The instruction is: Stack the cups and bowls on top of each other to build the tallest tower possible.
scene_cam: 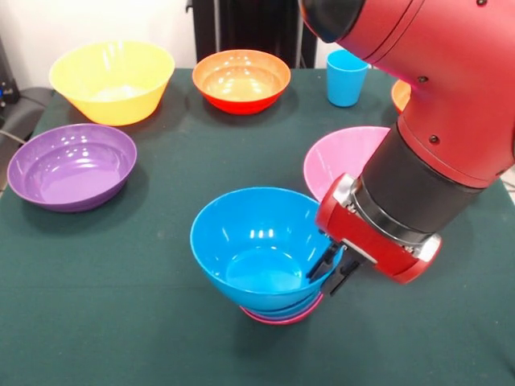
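The tower stands at the front middle of the table. Its medium blue bowl (253, 241) sits on top, tilted slightly. The small blue bowl (278, 310) is under it and the small magenta-red bowl (283, 318) is lowest. My gripper (335, 270) is at the top bowl's right rim, one finger inside and one outside, shut on the rim. The light blue cup (347, 78) stands upright at the far side. The red cup is out of view.
A yellow bowl (113, 80), an orange-red bowl (241, 80) and a purple bowl (72, 165) lie at the far and left side. A pink bowl (342, 157) lies just behind my gripper. Another orange bowl (400, 95) is mostly hidden by my arm.
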You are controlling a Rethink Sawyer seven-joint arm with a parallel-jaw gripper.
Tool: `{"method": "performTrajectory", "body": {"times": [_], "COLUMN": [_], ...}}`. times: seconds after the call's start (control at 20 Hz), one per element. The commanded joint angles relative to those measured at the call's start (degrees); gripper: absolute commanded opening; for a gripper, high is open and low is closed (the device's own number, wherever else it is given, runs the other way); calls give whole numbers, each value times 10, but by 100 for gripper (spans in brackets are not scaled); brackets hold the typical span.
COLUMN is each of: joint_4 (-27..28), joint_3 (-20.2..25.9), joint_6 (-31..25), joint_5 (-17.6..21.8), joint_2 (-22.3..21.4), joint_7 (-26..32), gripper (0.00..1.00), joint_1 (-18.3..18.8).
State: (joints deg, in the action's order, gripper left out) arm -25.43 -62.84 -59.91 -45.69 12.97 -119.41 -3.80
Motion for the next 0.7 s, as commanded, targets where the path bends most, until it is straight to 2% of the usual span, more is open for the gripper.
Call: {"method": "performTrajectory", "body": {"times": [0.05,0.4,0.55,0.7], "joint_4": [43,74,112,125], "joint_3": [31,23,-1,-14], "joint_6": [-36,-70,-88,-98], "joint_5": [1,-18,-44,-63], "joint_2": [25,32,43,48], "joint_7": [-77,-81,-94,-98], "gripper": [0,0,0,0], "joint_1": [19,29,43,47]}}
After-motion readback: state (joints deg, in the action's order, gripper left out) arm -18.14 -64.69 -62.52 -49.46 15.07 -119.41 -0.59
